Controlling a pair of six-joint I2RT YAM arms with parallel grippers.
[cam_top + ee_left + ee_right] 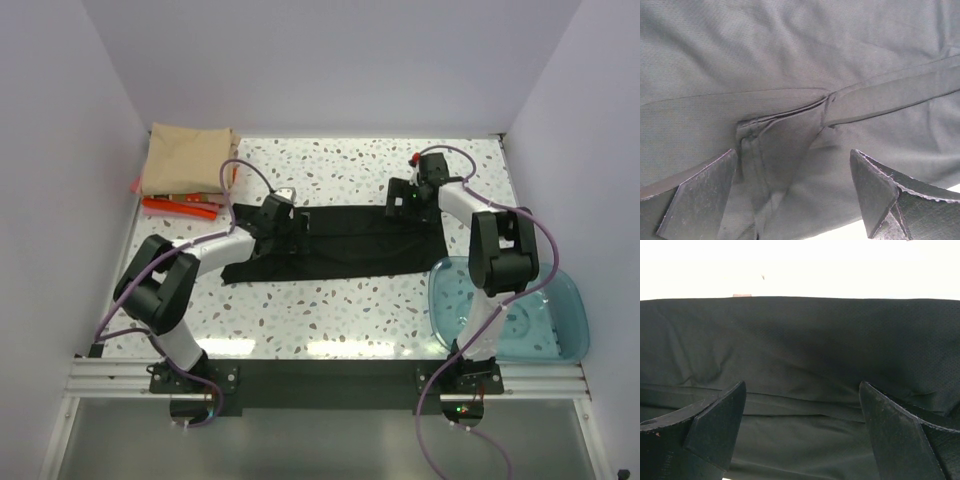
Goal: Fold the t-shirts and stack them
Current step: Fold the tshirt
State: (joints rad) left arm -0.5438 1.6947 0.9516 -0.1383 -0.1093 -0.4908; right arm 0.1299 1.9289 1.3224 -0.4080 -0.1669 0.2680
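Black t-shirt (345, 245) lies flat, long axis running left-right.

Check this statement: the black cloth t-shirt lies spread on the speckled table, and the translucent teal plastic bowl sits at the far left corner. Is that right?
No. The translucent teal plastic bowl sits at the near right corner, as the top external view shows. The black cloth t-shirt does lie spread on the speckled table.

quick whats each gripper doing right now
left gripper: open over the black t-shirt, nothing held
right gripper: open over the same shirt, nothing held
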